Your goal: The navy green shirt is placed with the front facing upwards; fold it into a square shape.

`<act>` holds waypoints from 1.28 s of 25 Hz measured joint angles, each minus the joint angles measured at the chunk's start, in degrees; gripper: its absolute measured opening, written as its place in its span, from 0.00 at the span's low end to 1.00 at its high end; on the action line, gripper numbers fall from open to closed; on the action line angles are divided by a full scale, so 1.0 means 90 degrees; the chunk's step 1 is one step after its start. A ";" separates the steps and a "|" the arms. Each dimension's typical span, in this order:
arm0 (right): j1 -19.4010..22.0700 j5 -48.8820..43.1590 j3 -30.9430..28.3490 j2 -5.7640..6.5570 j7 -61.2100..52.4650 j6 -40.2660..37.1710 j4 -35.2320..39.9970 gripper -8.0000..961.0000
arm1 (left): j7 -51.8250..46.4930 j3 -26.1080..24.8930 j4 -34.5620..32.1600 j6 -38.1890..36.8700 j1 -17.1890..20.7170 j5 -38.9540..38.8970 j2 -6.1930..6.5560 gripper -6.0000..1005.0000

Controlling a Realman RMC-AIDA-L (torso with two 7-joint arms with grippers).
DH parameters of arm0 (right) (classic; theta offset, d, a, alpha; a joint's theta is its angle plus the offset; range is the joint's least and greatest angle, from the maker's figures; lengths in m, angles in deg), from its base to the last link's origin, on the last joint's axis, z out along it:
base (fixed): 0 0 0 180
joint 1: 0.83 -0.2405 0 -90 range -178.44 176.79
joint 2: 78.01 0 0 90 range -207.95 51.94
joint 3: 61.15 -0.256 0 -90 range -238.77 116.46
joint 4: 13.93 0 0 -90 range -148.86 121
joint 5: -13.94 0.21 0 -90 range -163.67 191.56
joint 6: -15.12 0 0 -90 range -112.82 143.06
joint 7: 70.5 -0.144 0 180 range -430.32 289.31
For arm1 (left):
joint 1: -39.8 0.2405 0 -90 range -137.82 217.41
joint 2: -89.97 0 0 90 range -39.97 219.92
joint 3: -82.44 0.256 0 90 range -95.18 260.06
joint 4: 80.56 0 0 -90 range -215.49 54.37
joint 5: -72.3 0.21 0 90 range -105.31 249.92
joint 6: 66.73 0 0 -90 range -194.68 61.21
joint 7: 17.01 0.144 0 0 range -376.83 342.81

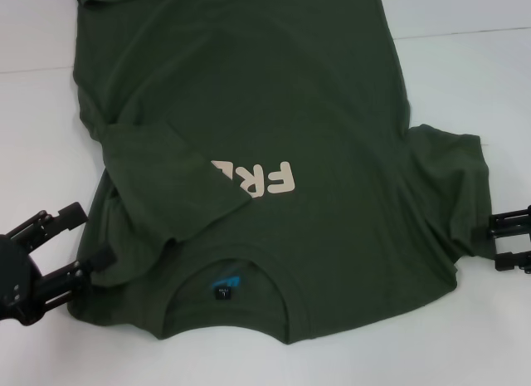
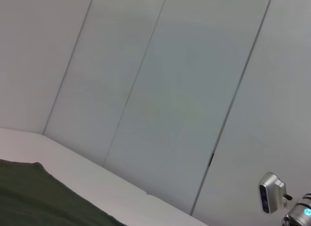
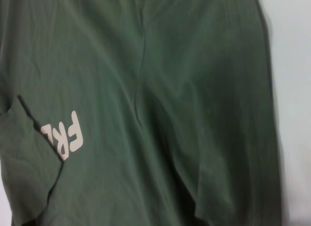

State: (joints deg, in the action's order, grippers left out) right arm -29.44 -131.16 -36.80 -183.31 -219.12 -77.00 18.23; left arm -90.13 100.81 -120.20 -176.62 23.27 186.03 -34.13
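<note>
One sleeve folded over the print, my claws at either edge

My left claw (image 1: 79, 236) sits at the near-left side of the desk (image 1: 33, 112), its fingers spread apart, the lower one well above the shirt's edge near the shoulder and nothing clamped between them. The navy green shirt (image 1: 274, 95) lies flat across the middle of the white desk, front up, collar (image 1: 226, 286) toward the near edge and hem running off toward the far edge. Its left sleeve (image 1: 162, 183) is folded inward over the chest, so that it hides part of the cream print (image 1: 265, 178) and only "FR" and a bit more reads. A small blue-and-black label shows inside the neck. The other sleeve (image 1: 452, 187) lies spread out toward the right edge. My right claw (image 1: 510, 236) is just beside that sleeve's cuff, at the right edge of the head view; its fingers are apart. From my right wrist I see the shirt body and the folded sleeve against the print
</note>
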 joint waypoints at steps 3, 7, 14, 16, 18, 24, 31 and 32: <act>0.0029 0.0001 0.0000 0.0034 0.0007 -0.0107 0.0038 0.75 | 0.0000 0.0000 0.0000 0.0002 0.0000 0.0000 0.0000 0.84; 0.0083 -0.0009 0.0021 0.0068 0.0008 -0.0110 0.0040 0.75 | 0.0000 0.0000 0.0000 0.0002 0.0000 0.0000 0.0000 0.84; 0.0080 -0.0161 0.0029 0.0071 0.0008 0.0027 0.0007 0.74 | 0.0000 0.0000 0.0000 -0.0001 -0.0006 0.0000 0.0000 0.84; 0.0072 -0.0162 0.0026 0.0071 0.0006 0.0070 0.0005 0.74 | 0.0000 0.0000 0.0000 -0.0002 -0.0003 0.0000 0.0000 0.84; 0.0059 -0.0159 0.0010 0.0071 0.0005 0.0106 -0.0002 0.74 | 0.0000 0.0000 0.0000 -0.0003 0.0001 0.0000 0.0000 0.84; 0.0013 -0.0143 0.0014 0.0035 0.0014 0.0153 -0.0016 0.74 | 0.0000 0.0000 0.0000 -0.0002 0.0010 0.0000 0.0000 0.84; 0.0002 -0.0115 -0.0053 0.0039 0.0013 0.0143 0.0037 0.74 | 0.0000 0.0000 0.0000 -0.0003 0.0010 0.0000 0.0000 0.84; 0.0000 -0.0083 -0.0072 0.0067 0.0012 0.0117 0.0083 0.74 | 0.0000 0.0000 0.0000 -0.0007 0.0009 0.0000 0.0000 0.84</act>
State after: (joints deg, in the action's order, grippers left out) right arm -29.44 -131.91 -37.45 -182.71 -219.01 -75.95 18.98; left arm -90.13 100.80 -120.20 -176.69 23.36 186.03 -34.13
